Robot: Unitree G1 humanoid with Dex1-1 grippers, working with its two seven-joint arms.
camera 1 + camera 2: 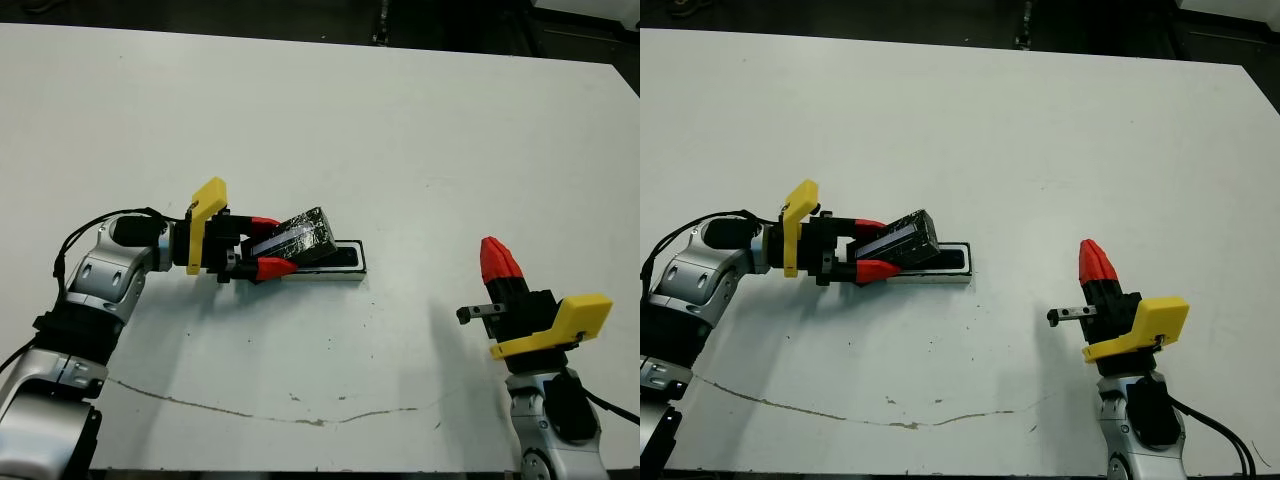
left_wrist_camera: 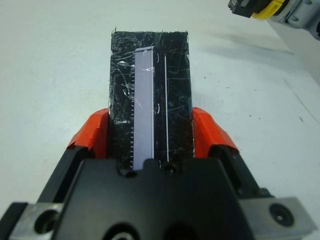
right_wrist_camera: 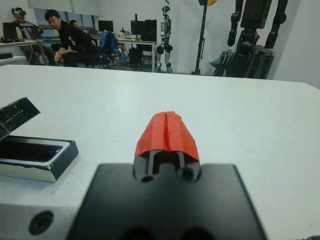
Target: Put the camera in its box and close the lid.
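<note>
My left gripper (image 1: 270, 245) is shut on the lid (image 1: 300, 238), a glossy black cover with a pale stripe (image 2: 144, 105). It holds the lid tilted, its far end raised over the left part of the box (image 1: 340, 276). The box lies lengthwise on the table, and a dark bar fills its uncovered right end: the camera (image 1: 343, 257). The right wrist view shows the same dark inside of the box (image 3: 46, 164) under the lifted lid (image 3: 15, 112). My right gripper (image 1: 497, 258) stands shut and empty near the front right, well away from the box.
A thin dark scratch (image 1: 250, 412) runs across the table near its front edge. The table's far edge (image 1: 400, 47) is at the back. Beyond the table, people (image 3: 67, 42) sit at desks and idle humanoid robots (image 3: 255, 35) stand.
</note>
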